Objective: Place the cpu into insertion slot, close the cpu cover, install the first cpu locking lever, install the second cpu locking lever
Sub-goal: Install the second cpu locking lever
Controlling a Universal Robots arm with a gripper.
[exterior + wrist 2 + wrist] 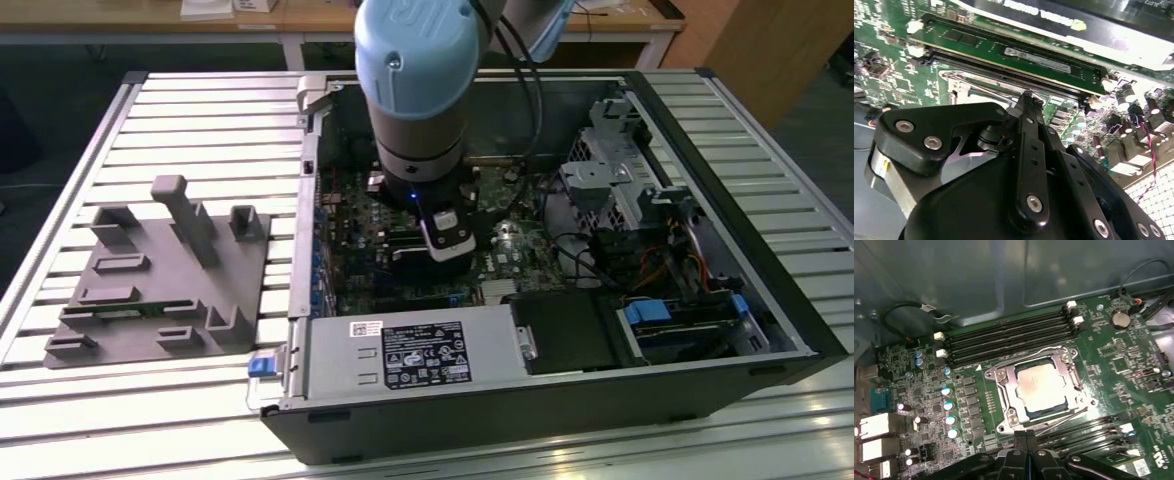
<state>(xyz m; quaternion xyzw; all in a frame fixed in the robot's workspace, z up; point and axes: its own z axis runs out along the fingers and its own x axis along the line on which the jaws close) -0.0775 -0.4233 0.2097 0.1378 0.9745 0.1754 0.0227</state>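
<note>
cpu seated, cover down, fingers beside

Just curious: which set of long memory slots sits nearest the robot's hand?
The set beside the hand; the other set lies beyond the chip.

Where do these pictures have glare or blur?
First wrist view: the cpu reflects a soft sheen and the tool is dark. Second wrist view: white glare at the upper edge and blurred capacitors. Exterior view: bright glare on the slatted table.
</note>
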